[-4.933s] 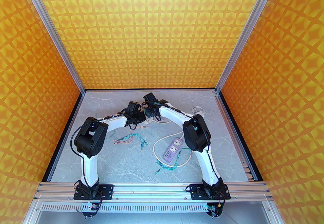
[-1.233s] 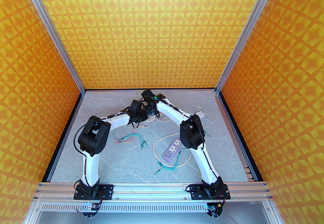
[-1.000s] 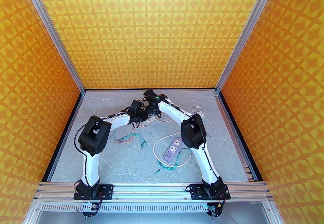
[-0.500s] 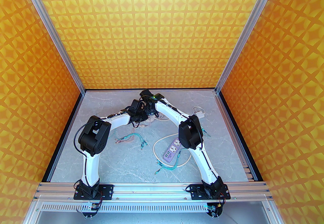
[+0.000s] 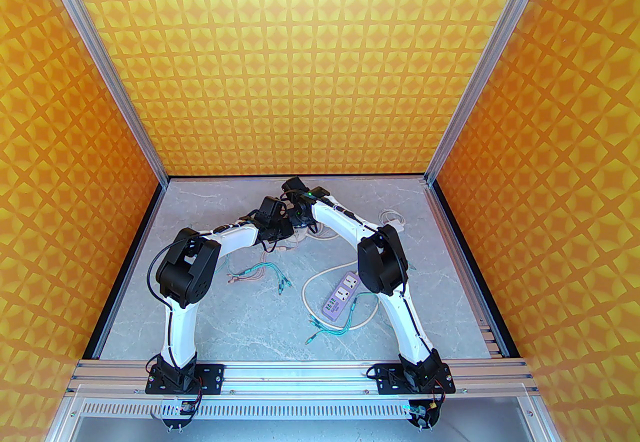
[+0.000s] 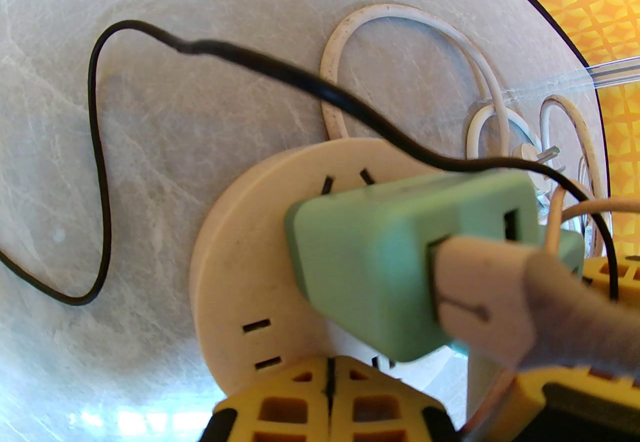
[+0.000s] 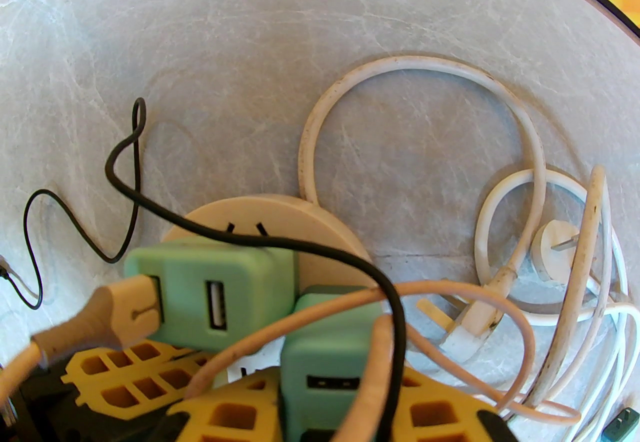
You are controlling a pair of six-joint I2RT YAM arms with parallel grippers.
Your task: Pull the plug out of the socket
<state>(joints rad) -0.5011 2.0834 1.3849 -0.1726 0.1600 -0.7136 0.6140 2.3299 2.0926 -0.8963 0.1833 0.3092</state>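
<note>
Right wrist view: my right claw grips 1 green plug that looks still seated in the round socket; left claw shut. Pull remains.

No words are legible; the print on the purple power strip is too small to read.

— What lies on the worktop?
— A purple power strip right of centre, teal cables just near of it, a second cable bunch left of centre, a white cord coil far right.
</note>
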